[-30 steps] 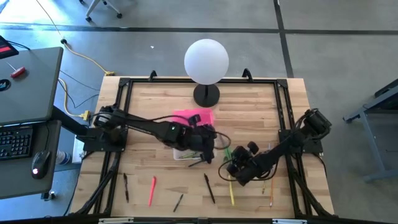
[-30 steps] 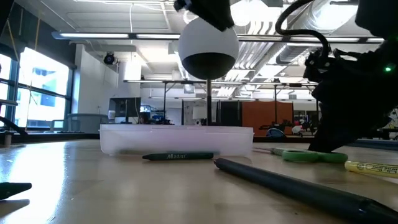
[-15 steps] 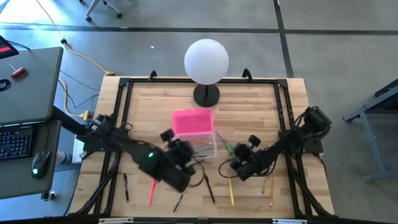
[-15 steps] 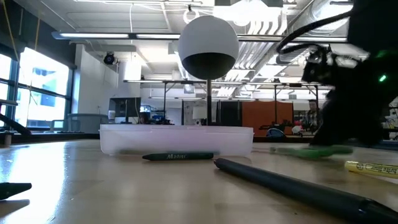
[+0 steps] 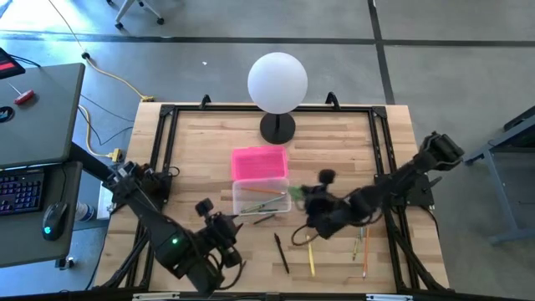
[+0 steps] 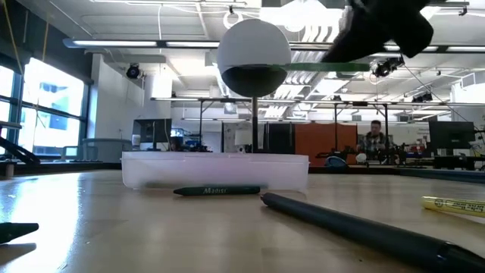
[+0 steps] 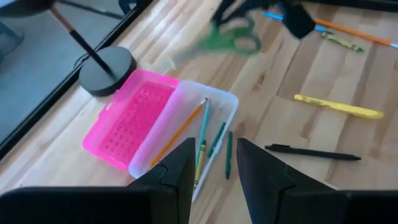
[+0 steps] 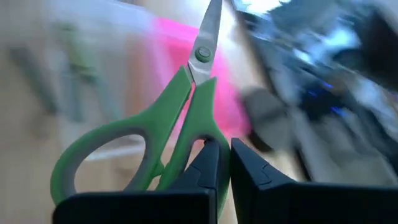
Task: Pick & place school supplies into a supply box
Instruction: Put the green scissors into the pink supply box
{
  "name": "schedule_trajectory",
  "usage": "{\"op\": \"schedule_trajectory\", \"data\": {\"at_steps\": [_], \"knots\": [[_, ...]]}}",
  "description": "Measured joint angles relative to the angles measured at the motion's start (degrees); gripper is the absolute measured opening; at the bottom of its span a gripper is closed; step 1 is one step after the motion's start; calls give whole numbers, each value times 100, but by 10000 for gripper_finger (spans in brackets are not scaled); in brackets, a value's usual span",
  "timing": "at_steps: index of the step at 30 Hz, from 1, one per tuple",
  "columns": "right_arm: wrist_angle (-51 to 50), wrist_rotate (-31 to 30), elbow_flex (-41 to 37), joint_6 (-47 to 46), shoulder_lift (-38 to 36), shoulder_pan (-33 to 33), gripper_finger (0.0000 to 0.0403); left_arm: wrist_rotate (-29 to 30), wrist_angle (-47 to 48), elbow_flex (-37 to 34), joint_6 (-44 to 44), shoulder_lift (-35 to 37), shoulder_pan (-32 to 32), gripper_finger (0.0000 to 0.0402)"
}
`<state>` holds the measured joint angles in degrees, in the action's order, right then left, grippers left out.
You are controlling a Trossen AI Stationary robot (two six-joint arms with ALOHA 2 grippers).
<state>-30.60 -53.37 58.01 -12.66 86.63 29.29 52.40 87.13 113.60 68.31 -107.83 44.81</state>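
While the right pincer (image 8: 219,163) clamps green scissors (image 8: 155,130) by one handle, blades pointing away, left pincer (image 7: 212,163) parted.

1. The box (image 5: 262,199) sits mid-table, its lid (image 5: 259,164) lying open behind it, toward the lamp (image 5: 277,125) at the table's (image 5: 192,142) far edge.
2. Several pencils (image 7: 202,140) lie in the box; one (image 5: 264,219) lies just before it.
3. The scissors (image 7: 227,38) hang above the table just right of the box.
4. More pens (image 5: 311,257) lie before and right of the box.
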Motion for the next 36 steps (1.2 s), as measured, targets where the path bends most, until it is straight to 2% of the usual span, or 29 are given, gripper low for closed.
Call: {"op": "schedule_trajectory", "data": {"at_steps": [3, 6, 9, 14, 18, 25, 27, 32, 36], "knots": [[1567, 1301, -230, 1450, 85, -342, 3, 194, 6, 0, 1, 0, 74, 149], [2488, 1827, -305, 2078, 314, -659, 2, 217, -2, 0, 3, 0, 73, 149], [2788, 1979, -305, 2211, 523, -967, 2, 143, -7, 0, 5, 0, 60, 149], [2733, 2356, -307, 2039, 890, -1345, 2, 92, -12, 0, 5, 0, 60, 149], [2788, 2431, -307, 2034, 1156, -1529, 2, 120, -11, 0, 5, 0, 60, 149], [3107, 2992, -301, 2037, 1542, -1740, 2, 107, 5, -2, 148, 0, 57, 149], [3139, 2995, -302, 2043, 1621, -1771, 2, 34, 4, -4, 258, 0, 60, 149], [3147, 2983, -302, 2045, 1749, -1863, 2, -597, 27, -4, 665, -145, 70, 149], [3187, 2919, -300, 2079, 1757, -1899, 14, -1366, 263, -4, 1386, -334, 70, 149]]}}
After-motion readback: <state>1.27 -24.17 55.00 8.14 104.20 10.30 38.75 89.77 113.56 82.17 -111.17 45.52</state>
